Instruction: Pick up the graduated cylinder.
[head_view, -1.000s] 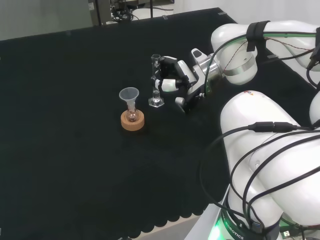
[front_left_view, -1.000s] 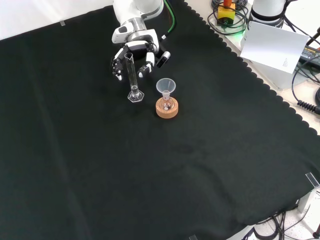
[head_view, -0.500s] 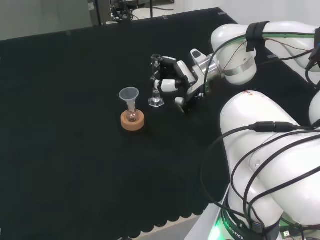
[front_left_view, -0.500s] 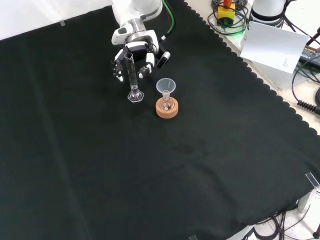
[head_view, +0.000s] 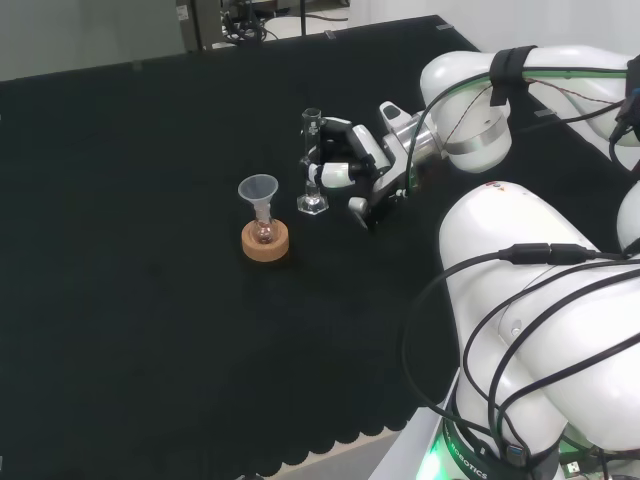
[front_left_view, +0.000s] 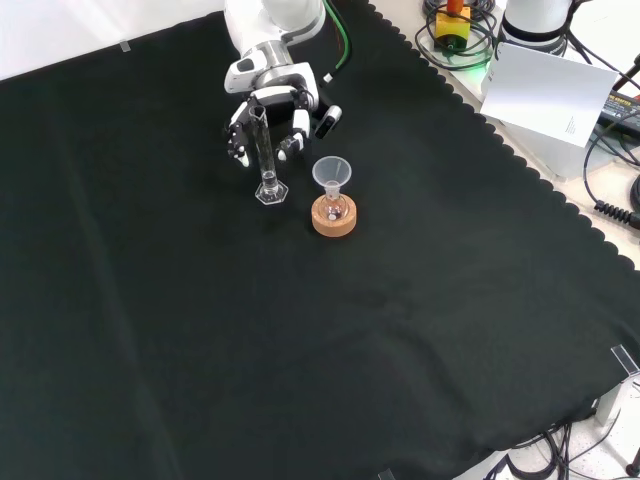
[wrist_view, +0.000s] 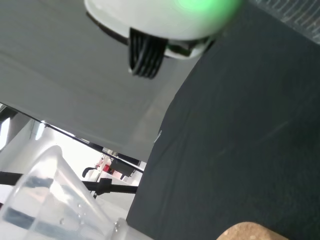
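The graduated cylinder (head_view: 311, 160), a tall thin clear tube on a hexagonal foot, stands upright on the black cloth. In the head view the hand (head_view: 352, 160) is right beside it, on its right, with half-curled fingers (head_view: 325, 172) reaching the tube at mid height. The thumb (head_view: 362, 203) points away from the tube. From the front the cylinder (front_left_view: 264, 150) stands before the hand (front_left_view: 278, 105), with fingers showing on both sides of the tube. No finger is closed round it. The foot rests on the cloth.
A small round flask with a clear funnel (head_view: 259, 190) in its neck sits on a cork ring (head_view: 265, 243), just left of the cylinder in the head view. The wrist view shows the funnel (wrist_view: 55, 200) close by. The arm's white links (head_view: 540, 300) stand at the right.
The hand has barely moved; its fingers were already at the tube. The cylinder, funnel and cork ring have not moved.
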